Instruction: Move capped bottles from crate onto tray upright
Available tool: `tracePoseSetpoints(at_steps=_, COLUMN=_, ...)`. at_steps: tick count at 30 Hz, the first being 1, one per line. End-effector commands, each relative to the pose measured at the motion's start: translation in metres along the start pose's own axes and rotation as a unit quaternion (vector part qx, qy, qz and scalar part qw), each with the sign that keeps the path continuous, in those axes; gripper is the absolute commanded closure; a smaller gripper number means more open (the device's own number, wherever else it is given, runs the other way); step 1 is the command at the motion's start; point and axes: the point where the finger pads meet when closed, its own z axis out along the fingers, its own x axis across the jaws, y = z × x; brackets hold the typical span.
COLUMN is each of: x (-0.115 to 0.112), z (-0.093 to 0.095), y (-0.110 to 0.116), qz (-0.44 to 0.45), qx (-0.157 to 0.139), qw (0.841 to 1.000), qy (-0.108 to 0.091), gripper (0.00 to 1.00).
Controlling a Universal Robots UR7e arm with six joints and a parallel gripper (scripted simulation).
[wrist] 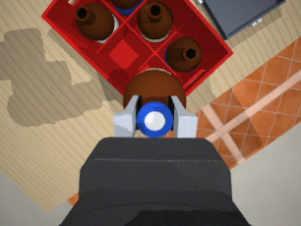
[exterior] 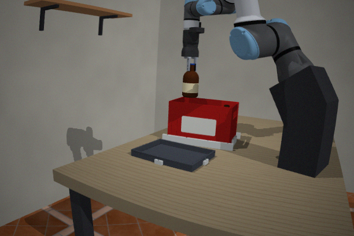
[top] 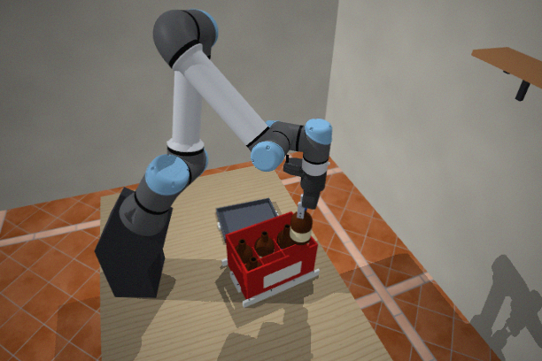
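Note:
My gripper is shut on the neck of a brown bottle with a blue cap and a cream label. The bottle hangs upright, its base about level with the rim of the red crate, over the crate's corner cell. Several other brown bottles stand in the crate, among them one at the middle and one beside the held bottle. Their tops look dark. The dark grey tray lies empty beside the crate.
The crate sits on a light grey base on the wooden table. The robot's black pedestal stands at the table's side. The table edge and a wall lie close past the crate. A wall shelf hangs high up.

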Motion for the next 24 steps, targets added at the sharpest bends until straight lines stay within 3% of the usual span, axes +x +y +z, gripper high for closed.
tracePoseSetpoints(at_steps=1, x=0.0, z=-0.001, y=0.001, qz=0.0, qx=0.001, qw=1.0, qy=0.0, gripper=1.0)
tracePoseSetpoints(at_steps=9, x=-0.001, z=-0.004, y=0.001, qz=0.001, qx=0.001, qw=1.0, qy=0.0, gripper=1.0)
tracePoseSetpoints(at_steps=24, x=0.005, z=-0.004, y=-0.043, qz=0.001, qx=0.001, qw=1.0, qy=0.0, gripper=1.0)
